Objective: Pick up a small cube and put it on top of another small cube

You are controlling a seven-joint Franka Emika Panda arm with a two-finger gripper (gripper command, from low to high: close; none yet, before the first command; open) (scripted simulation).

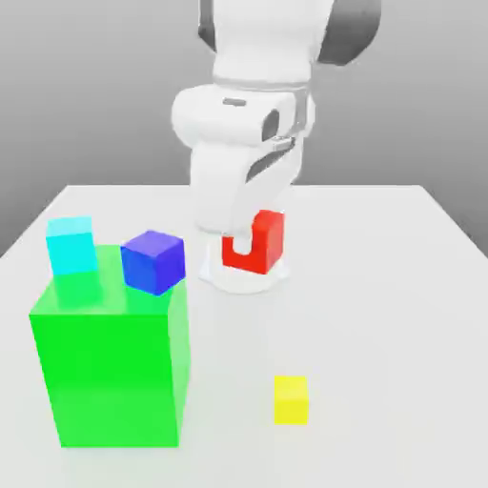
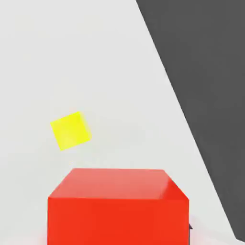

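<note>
The small red cube (image 1: 270, 238) sits low by the arm's white base, near the middle of the table. My gripper (image 1: 246, 250) comes down over it, shut on the cube, and one white finger (image 1: 239, 244) crosses the cube's front face. I cannot tell whether the cube rests on the table or hangs just above it. In the hand view the red cube (image 2: 118, 206) sits very close, with the yellow cube (image 2: 71, 130) on the table beyond it.
A big green block (image 1: 110, 367) stands at the exterior view's left, with a cyan cube (image 1: 71, 245) and a blue cube (image 1: 152, 261) on top. The yellow cube (image 1: 291, 398) lies near the front. The white table (image 1: 381, 315) ends at an edge (image 2: 179, 110).
</note>
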